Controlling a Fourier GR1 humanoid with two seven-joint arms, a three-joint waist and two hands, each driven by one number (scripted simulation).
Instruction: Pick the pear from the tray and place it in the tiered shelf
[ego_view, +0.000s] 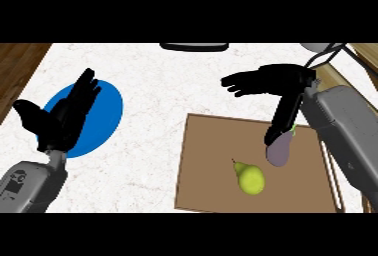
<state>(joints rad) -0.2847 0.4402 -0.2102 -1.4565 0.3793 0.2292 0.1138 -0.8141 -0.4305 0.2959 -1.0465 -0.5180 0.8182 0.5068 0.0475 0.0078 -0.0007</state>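
A yellow-green pear (250, 178) lies on the brown tray (214, 165), stem pointing up-left. Beside it, to the upper right, a purple eggplant (279, 149) hangs from my right hand. My right hand (267, 80) hovers above the tray's far edge, fingers pointing left, holding the eggplant. The left hand (65, 116) rests open over the blue plate (100, 117) at the left, fingers up. Wire and wood parts of the tiered shelf (336, 57) show at the top right corner.
A dark object (193, 46) sits at the counter's far edge. The wooden floor (18, 65) shows beyond the counter's left edge. White marble counter (170, 85) lies between plate and tray.
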